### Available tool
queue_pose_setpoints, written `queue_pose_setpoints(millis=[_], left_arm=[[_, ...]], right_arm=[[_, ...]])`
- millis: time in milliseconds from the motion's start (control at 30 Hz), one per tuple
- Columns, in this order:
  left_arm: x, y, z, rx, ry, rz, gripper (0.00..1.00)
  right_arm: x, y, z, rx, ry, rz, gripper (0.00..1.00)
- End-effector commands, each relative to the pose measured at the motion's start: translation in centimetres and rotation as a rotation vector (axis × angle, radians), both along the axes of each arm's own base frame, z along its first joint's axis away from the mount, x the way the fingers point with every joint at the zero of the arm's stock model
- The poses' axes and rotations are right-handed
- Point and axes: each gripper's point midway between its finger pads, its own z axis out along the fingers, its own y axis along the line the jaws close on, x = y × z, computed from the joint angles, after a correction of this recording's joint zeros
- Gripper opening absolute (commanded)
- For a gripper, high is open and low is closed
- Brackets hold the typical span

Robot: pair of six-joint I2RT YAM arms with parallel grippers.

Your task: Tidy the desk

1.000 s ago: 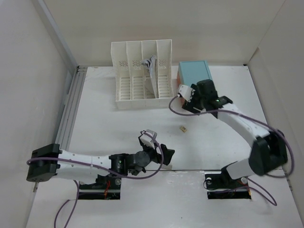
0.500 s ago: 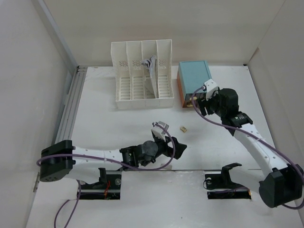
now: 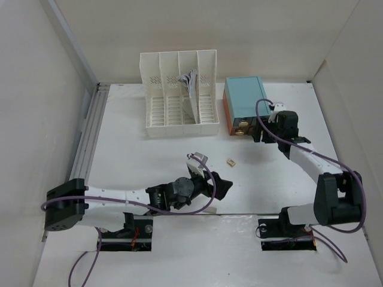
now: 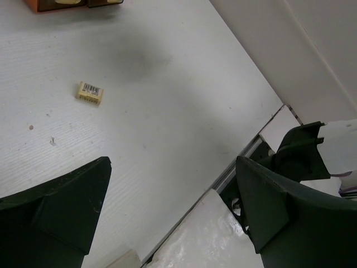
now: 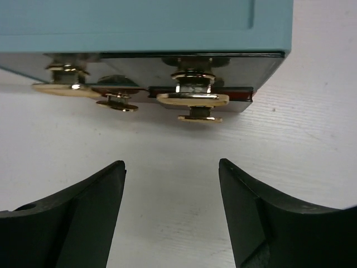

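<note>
Desk [image 3: 143,155] – one broad white tabletop – fills the top view between pale walls, with a metal rail [image 3: 90,137] along its 9 o'clock edge and two rectangular cut-outs [image 3: 125,239] at the 6 o'clock edge where the two arms are bolted. One white file rack [image 3: 179,113] with four slots stands at 12 o'clock against the back wall, with a sheaf of paper [image 3: 190,81] leaning in the third slot from the left. One teal-topped drawer box [image 3: 245,98] sits just beside the rack, at 1 o'clock. Open white surface spreads from the rack's foot down to the near edge, and more at 3 o'clock. The left gripper [image 3: 215,186] hovers well above the desk near the 6 o'clock edge, its jaws spread wide with nothing between them; the left wrist view shows bare desk between its dark fingers [image 4: 61,206]. The right gripper [image 3: 261,133] sits at 5 o'clock of the box, facing the box's brass-handled front – jaws parted, gripping nothing, the handles [image 5: 192,100] just ahead of the gap. One small tan block [image 3: 230,161] with a barcode label lies flat, apart from everything, at 1 o'clock of the left gripper.
</note>
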Motion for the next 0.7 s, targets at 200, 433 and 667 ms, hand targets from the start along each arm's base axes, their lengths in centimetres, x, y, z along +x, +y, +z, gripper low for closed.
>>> queue_pose_setpoints(millis=[200,433,667], left_arm=[[0.6,0.8,0.8,-0.036,-0.014,0.026,0.93],[0.6,0.6,0.9,-0.036,-0.014,0.026,0.93],[0.6,0.9,1.1,-0.039,-0.023,0.024,0.93]], right_arm=[[3.6,0.5,-0.1,0.189,-0.034,-0.081,0.71],[4.6,0.2,-2.6,0.24,0.024,-0.126,0.7],[4.9,-1.1,-2.3,0.278,-0.008,-0.185,0.7]])
